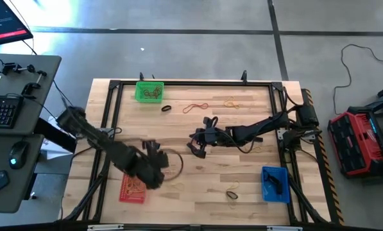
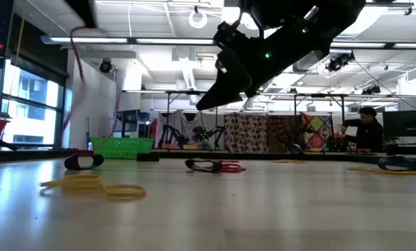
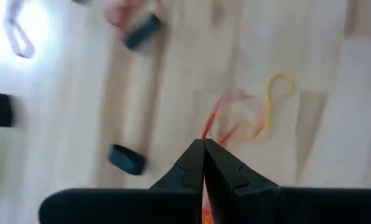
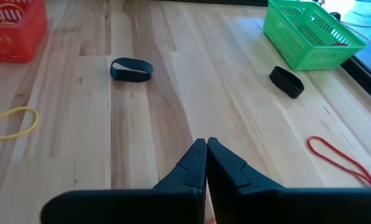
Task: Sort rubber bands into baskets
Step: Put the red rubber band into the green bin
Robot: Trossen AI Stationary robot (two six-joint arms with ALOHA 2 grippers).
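Green plastic mesh basket at far counter edge; red mesh basket near left, holding thin loops; blue mesh basket near right. Red, tan, black rubber bands scattered flat between.

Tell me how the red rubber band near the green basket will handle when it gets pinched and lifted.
The red rubber band lies flat as a thin, long loop, so it will likely droop and stretch. It looks very light. Lying flush on the table, it may slip from the fingertips.
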